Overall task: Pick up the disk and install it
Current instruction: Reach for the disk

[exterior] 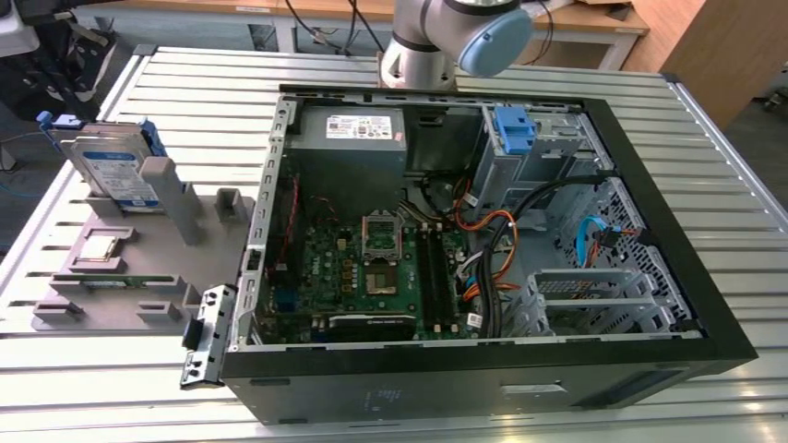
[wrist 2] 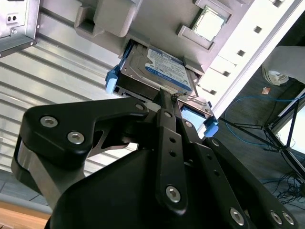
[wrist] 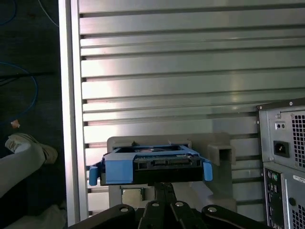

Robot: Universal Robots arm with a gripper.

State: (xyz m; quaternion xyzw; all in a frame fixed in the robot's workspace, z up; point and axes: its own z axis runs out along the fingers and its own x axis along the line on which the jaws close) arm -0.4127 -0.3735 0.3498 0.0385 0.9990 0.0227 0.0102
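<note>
The disk [exterior: 113,171] is a silver-grey drive with a white-and-blue label and blue rails. It stands on edge in a grey fixture [exterior: 161,277] at the exterior view's left, beside the open computer case [exterior: 652,212]. In both wrist views my gripper [wrist 2: 170,98] [wrist: 162,187] points at the disk's [wrist 2: 162,69] [wrist: 152,164] narrow edge and stays apart from it. Its black fingers lie together with nothing between them.
A small square silver chip [exterior: 101,245] [wrist 2: 209,24] rests in the same fixture near the disk. Inside the case a bare blue bracket [exterior: 511,129] sits in the drive bay at the back, with cables [exterior: 493,249] below. The ribbed metal table [exterior: 493,65] ends just beyond the fixture.
</note>
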